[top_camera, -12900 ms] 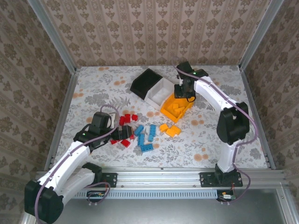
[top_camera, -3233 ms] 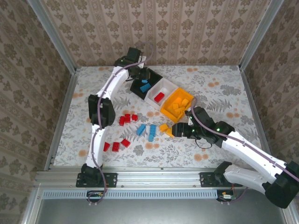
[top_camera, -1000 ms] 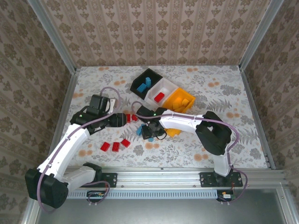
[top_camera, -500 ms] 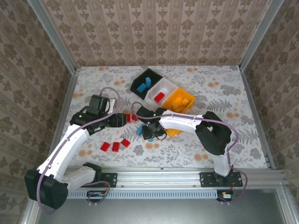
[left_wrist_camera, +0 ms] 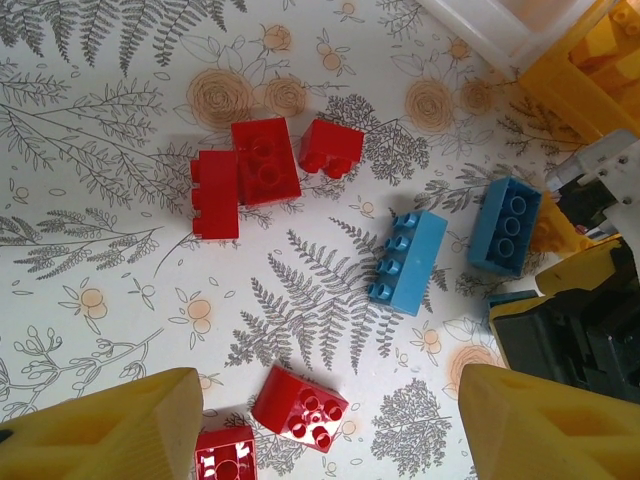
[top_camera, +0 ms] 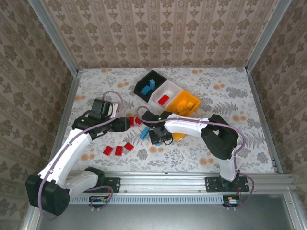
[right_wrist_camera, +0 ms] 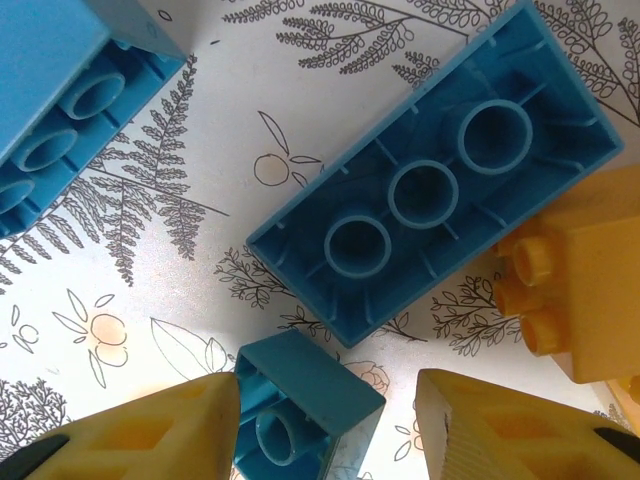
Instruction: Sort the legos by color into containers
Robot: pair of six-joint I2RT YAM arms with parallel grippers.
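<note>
Left gripper: jaws wide apart, holding nothing, hanging above the surface.
- Ahead of it, to the left: 3 red bricks bunched up. Two touch side by side, the third is just beside them.
- Under it, low between its fingers: 2 more red.
- Top view counts 3 red in a row on its near side, so 6 red are loose in all.
- Ahead to its right: 1 light-blue brick, on its side, four studs pointing left. Then 1 flipped blue brick, hollow side up, right by the right gripper.

Right gripper: jaws apart, low over the surface, not clamped on anything.
- Between the fingers: 1 small blue brick, hollow side up, closer to one finger, with a gap to the other.
- Just ahead: the flipped blue brick, three tubes showing.
- Ahead-left: the light-blue brick.
- Ahead-right: 1 orange brick, just beside the flipped one's corner.
- Loose blue count: 3.

Bins: 3 in a row, side by side, beyond both grippers.
- Black bin: 2 blue bricks visible.
- White bin: 1 red brick.
- Orange bin: orange pieces inside, can't count them.
</note>
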